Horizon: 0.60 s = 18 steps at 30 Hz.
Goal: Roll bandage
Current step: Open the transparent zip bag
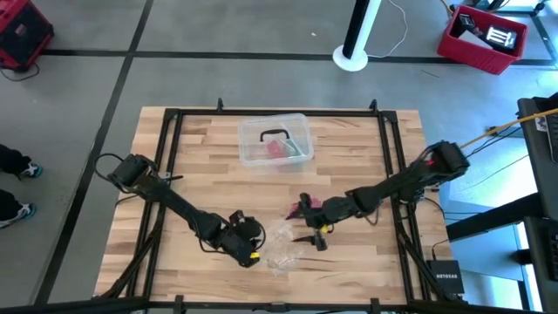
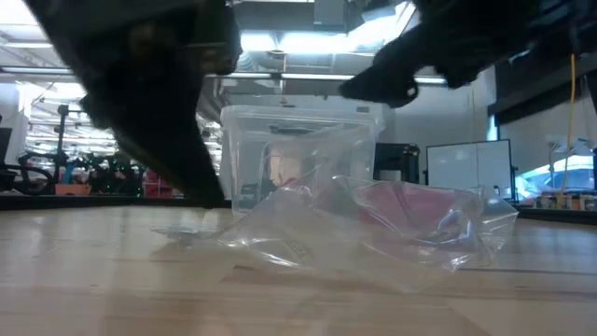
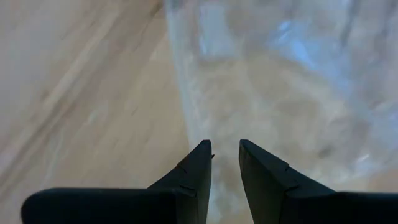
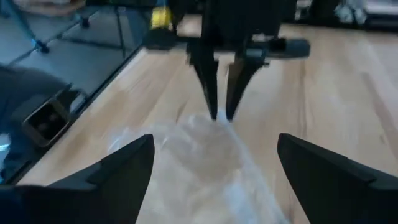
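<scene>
The left gripper (image 4: 221,115), fingers nearly together, is empty just above the crumpled clear plastic wrapper (image 1: 283,244) on the wooden tabletop (image 1: 200,157). The right gripper (image 1: 307,225) hovers wide open, empty, beside the pink fabric bandage (image 1: 312,203).

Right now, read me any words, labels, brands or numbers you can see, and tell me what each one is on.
"NETGEAR": on the small black box on the floor beside the table's right edge, seen from above.
White marks on the red bin's contents: too small to read.
Clear plastic box, plastic wrapper: no legible text.
</scene>
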Available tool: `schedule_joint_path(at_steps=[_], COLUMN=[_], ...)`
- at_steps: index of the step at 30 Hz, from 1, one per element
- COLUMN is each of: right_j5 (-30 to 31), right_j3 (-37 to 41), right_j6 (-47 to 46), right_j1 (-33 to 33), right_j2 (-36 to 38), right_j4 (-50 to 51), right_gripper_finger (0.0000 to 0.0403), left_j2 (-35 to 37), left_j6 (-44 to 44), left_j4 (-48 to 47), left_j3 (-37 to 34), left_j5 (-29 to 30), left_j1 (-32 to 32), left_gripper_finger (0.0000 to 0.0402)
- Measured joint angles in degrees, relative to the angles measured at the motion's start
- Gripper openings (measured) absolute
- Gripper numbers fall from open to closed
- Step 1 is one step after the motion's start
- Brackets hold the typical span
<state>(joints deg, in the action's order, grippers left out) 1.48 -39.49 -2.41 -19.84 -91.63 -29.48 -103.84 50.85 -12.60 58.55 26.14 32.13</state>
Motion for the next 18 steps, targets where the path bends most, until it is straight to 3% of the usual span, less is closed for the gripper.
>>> schedule_joint_path(at_steps=[6, 10, 12, 15, 18], right_j5=[0.7, -0.2, -3.7, -8.9, -9.1], right_j3=[-6.5, -13.7, -16.9, -20.2, -21.3], right_j6=[5.7, 7.4, 7.4, 7.4, 8.5], right_j1=[2.4, 4.4, 5.5, 6.3, 6.8], right_j2=[-12.0, -19.4, -22.6, -25.9, -28.0], right_j4=[-0.7, 7.7, 12.4, 14.8, 15.6], right_gripper_finger=[0.0344, 0.0344, 0.0339, 0.0315, 0.0269], left_j2=[-1.7, -1.9, -1.9, -1.9, -1.9], left_j6=[4.6, 6.3, 6.9, 6.9, 6.8], left_j4=[-2.2, -2.4, -2.5, -3.2, -4.3], left_j3=[0.0, 0.0, 0.0, 0.0, 0.0], left_j5=[2.1, 3.2, 3.3, 3.7, 4.0], left_j1=[2.7, 3.6, 3.9, 4.0, 3.9], left_gripper_finger=[0.0074, 0.0074, 0.0074, 0.0074, 0.0074])
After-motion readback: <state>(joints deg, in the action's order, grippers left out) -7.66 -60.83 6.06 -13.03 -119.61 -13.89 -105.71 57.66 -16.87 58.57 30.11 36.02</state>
